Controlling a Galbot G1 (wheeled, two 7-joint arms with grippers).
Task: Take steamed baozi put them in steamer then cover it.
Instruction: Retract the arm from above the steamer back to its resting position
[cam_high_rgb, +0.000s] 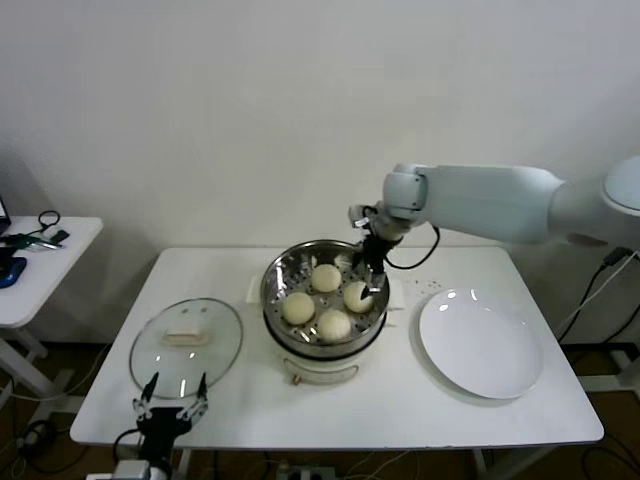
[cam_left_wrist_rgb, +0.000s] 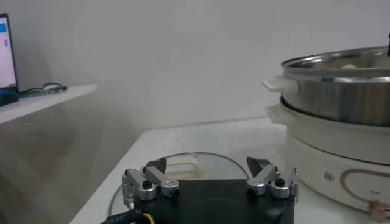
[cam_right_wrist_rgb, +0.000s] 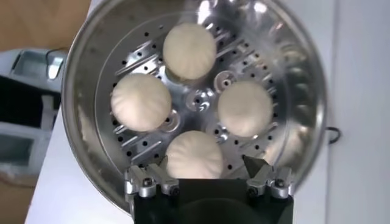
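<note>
Inside steamer: four baozi; cover off.

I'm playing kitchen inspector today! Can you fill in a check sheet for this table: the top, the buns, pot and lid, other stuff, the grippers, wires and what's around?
Surface: white table, everything stands on it.
Job's things: four steamed baozi lie on the perforated tray inside the steamer; the cover lies flat on the table at the steamer's left, not yet on.
Clutter: white plate, bare, at the steamer's right.
Grippers: right gripper open, above the steamer over one bun; left gripper open, at the table's front edge near the cover.
Cables: black cable on the right arm; more on the floor.
Surroundings: side table with small items, plain wall.
</note>
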